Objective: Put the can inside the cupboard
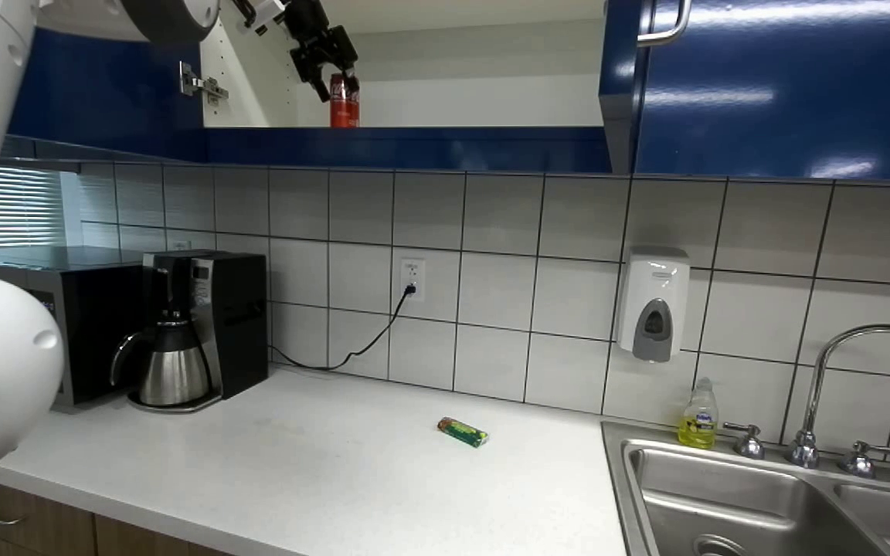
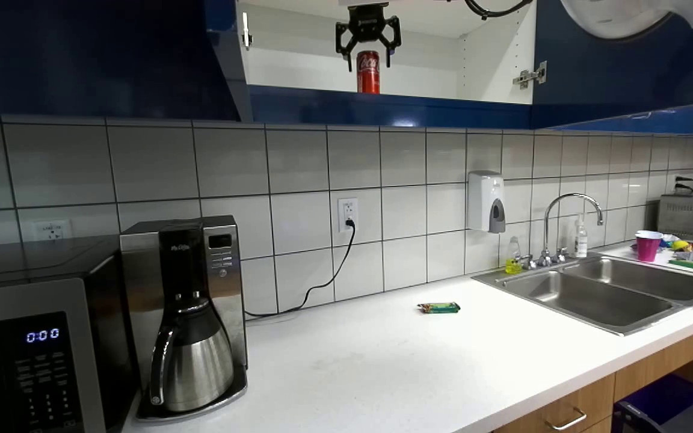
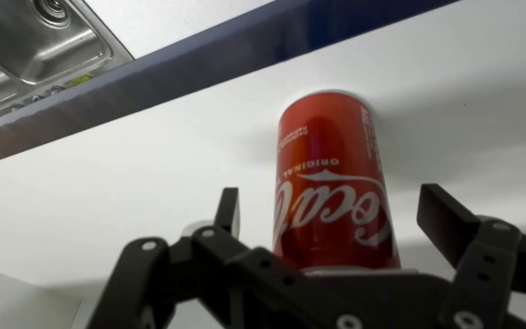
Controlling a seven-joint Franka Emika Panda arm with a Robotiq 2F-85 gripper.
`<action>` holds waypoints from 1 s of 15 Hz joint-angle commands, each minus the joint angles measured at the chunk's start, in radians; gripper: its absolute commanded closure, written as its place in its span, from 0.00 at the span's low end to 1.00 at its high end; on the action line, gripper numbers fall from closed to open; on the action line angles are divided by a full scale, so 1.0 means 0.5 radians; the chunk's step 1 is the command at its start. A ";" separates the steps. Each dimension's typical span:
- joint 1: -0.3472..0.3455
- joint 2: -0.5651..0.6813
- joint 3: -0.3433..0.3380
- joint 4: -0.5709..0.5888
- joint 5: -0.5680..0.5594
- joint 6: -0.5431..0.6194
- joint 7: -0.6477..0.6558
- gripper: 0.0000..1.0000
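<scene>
The black two-fingered gripper hangs with fingers spread, a gap either side of the red cylindrical can. It stands upright inside the glossy dark-blue cupboard, above the back edge of the white worktop.

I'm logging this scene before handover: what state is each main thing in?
Cupboard: open
Can: upright inside the cupboard, ungripped
Gripper: open, straddling the can's top
Coffee maker: carafe seated
Microwave: display lit, reading 0:00
Plug: in the outlet
Faucet: not running
Dish soap: upright, partly full
Green packet: lying flat
Pink cup: upright
</scene>
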 commanded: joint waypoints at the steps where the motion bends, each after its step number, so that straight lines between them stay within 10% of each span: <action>1: 0.015 0.021 0.008 0.085 0.001 -0.065 -0.073 0.00; 15: -0.031 -0.356 0.045 -0.342 0.175 0.001 -0.124 0.00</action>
